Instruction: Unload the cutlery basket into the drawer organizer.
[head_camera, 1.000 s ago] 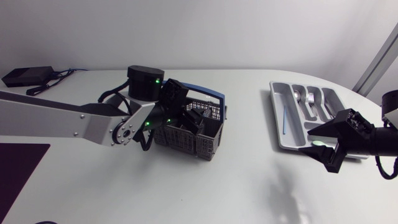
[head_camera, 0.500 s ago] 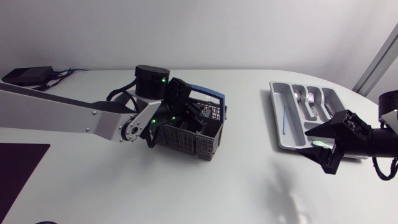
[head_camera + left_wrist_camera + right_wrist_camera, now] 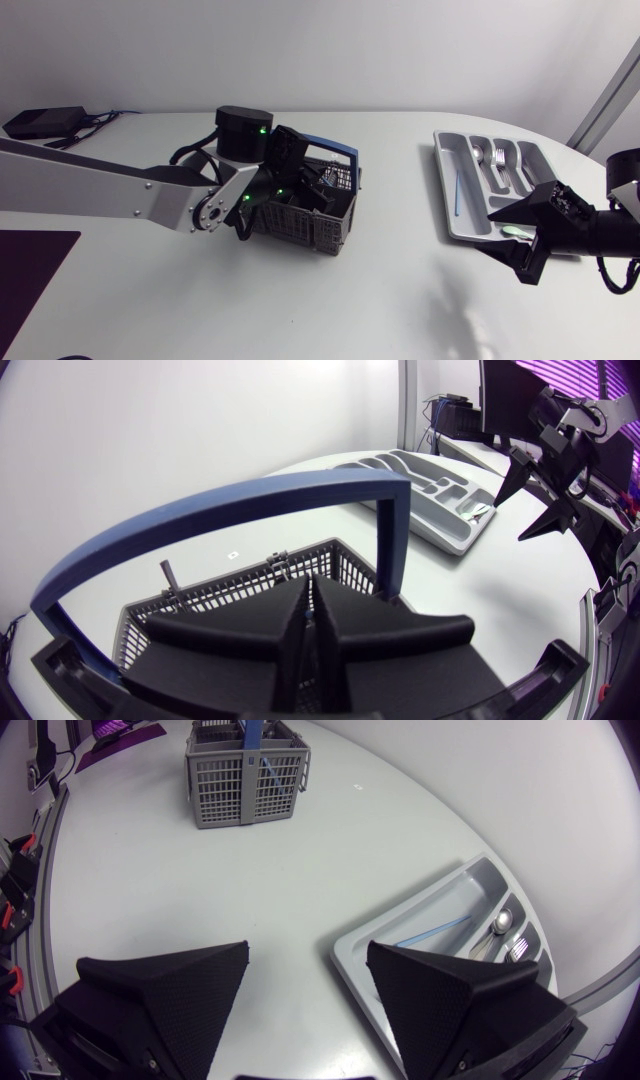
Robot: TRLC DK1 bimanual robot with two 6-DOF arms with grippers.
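The grey cutlery basket (image 3: 325, 232) with a blue handle (image 3: 335, 150) stands left of the table's middle. My left gripper (image 3: 318, 190) is down inside it, under the handle (image 3: 230, 505), fingers pressed together (image 3: 312, 610); I cannot see whether anything is pinched between them. One thin utensil handle (image 3: 167, 573) sticks up by the basket wall (image 3: 230, 588). The grey drawer organizer (image 3: 446, 205) lies at the right with a blue stick (image 3: 457, 190) and metal cutlery (image 3: 500, 165) in its compartments. My right gripper (image 3: 500, 228) hangs open over its near corner, above a pale spoon (image 3: 514, 231). The right wrist view shows the open right gripper (image 3: 307, 960), the organizer (image 3: 400, 925) and the far basket (image 3: 240, 780).
A black device with cables (image 3: 45, 122) sits at the back left corner. A dark mat (image 3: 30, 270) covers the front left edge. Bare white table lies between the basket and the organizer.
My left gripper has shut inside the basket after the arm shifted slightly right. The right gripper has eased a little toward the table's front, still open.
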